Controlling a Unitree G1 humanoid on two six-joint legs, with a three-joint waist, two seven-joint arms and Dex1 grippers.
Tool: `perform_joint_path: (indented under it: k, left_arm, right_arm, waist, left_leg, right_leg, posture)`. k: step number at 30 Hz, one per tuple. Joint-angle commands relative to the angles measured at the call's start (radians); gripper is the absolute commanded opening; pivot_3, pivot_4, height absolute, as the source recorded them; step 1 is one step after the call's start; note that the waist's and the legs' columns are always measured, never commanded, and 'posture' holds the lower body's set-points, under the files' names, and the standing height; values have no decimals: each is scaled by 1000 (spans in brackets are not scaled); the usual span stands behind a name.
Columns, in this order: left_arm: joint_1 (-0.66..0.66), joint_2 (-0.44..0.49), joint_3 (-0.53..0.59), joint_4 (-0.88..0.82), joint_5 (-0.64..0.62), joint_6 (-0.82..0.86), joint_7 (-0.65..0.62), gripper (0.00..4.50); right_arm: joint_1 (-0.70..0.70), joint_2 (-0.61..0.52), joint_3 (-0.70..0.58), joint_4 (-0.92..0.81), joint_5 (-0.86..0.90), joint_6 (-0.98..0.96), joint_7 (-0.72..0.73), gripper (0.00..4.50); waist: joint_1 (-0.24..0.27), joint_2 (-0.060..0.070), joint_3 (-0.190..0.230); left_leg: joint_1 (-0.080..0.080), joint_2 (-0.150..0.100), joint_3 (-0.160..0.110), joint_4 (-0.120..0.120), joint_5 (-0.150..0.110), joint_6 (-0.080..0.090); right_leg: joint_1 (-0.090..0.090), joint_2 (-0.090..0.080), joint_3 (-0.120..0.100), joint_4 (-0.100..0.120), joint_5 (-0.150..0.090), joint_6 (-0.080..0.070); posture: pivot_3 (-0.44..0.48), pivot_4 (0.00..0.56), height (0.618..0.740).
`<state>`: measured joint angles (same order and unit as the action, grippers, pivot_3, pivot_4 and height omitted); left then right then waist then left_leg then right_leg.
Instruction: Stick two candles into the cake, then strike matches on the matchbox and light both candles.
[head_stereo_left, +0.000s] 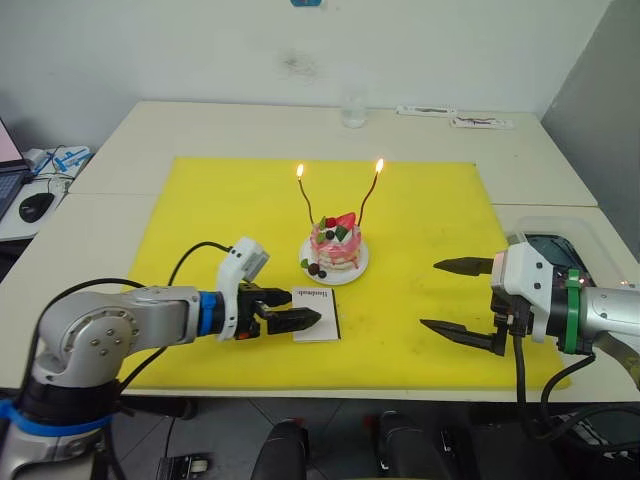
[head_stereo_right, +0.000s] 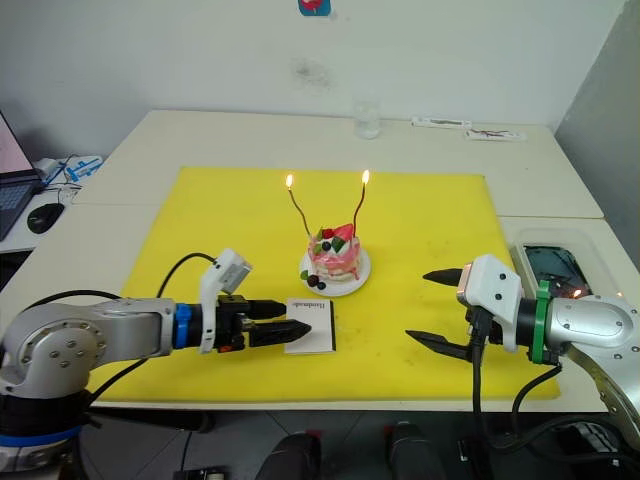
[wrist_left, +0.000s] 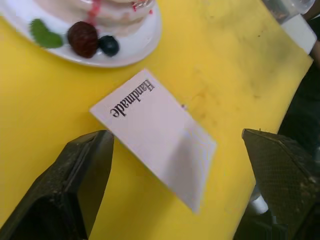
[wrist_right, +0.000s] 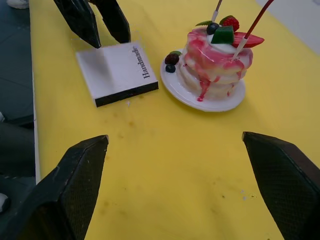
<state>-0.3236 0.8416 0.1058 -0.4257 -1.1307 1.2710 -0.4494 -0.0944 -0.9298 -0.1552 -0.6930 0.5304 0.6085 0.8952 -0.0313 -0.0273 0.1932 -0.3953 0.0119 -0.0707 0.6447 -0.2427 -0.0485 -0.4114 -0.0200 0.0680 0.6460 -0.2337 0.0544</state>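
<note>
Seen from the head camera: a pale tabletop (head_stereo_left: 120, 190) covered across its middle by a yellow mat (head_stereo_left: 420, 210). At the mat's centre, taken here as the landmark, a small pink-and-white cake (head_stereo_left: 335, 248) on a white plate (head_stereo_left: 358, 266), topped with a strawberry and dark berries. Rising from the cake's top, two thin wavy candles, one on the robot's left (head_stereo_left: 306, 200) and one on the right (head_stereo_left: 369, 195), each tipped with a small flame; both apparently lit, so the task looks essentially done. Just in front of the cake, toward the robot, a flat white matchbox (head_stereo_left: 317, 315) lying on the mat, lettered "Handmade", black striking strip along one edge in the right wrist view. Left of the cake and nearer the robot, the left claw (head_stereo_left: 300, 318) low over the mat at the matchbox's edge, fingers apart and clamped on nothing, moving and still opening by the box, probably after striking. Right of the cake and well apart from it, the right claw (head_stereo_left: 462, 300) with fingers spread wide and empty, likely held clear of the flames. No matches discernible. Behind the cake, near the tabletop's far edge, a clear glass (head_stereo_left: 354, 110).
</note>
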Motion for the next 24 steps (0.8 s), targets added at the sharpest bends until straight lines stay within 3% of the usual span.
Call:
perform_joint_path:
  k: [1, 7, 11, 18, 24]
  left_arm:
    - [51, 86, 14, -30, 174, -201, -139, 4483]
    - [191, 218, 47, 13, 448, -560, -377, 4483]
    - [267, 257, 109, 32, 579, -728, -432, 4483]
    - [392, 241, 234, 33, 598, -781, -525, 4483]
    - [377, 186, 254, 33, 566, -745, -510, 4483]
  right_arm:
    - [-3, -7, -14, 6, -24, -62, 14, 4500]
    - [-1, -34, -72, 57, 0, -70, 59, 4500]
    - [-26, -69, -128, 93, 50, -52, 106, 4500]
    - [-87, -134, -162, 180, 62, -88, 187, 4500]
    - [-154, -120, -113, 199, 55, -87, 182, 4500]
  waist:
    - [0, 0, 0]
    - [1, 0, 0]
    - [2, 0, 0]
    - [0, 0, 0]
    - [-1, 0, 0]
  left_leg:
    - [0, 0, 0, 0, 0, 0]
    - [-2, 1, 1, 0, 0, 0]
    - [-3, 1, 2, -1, 0, 0]
    - [-3, 2, 5, -1, 0, 0]
    - [-4, 3, 6, -1, 0, 0]
  right_leg:
    - [0, 0, 0, 0, 0, 0]
    - [-3, 0, 0, 0, 0, -1]
    - [-4, 0, 0, 0, 0, -1]
    - [-6, -1, 1, 0, 0, -1]
    - [-7, -1, 1, 1, 0, 0]
  posture:
    - [0, 150, 740]
    - [0, 150, 740]
    - [0, 150, 740]
    - [0, 150, 740]
    - [0, 150, 740]
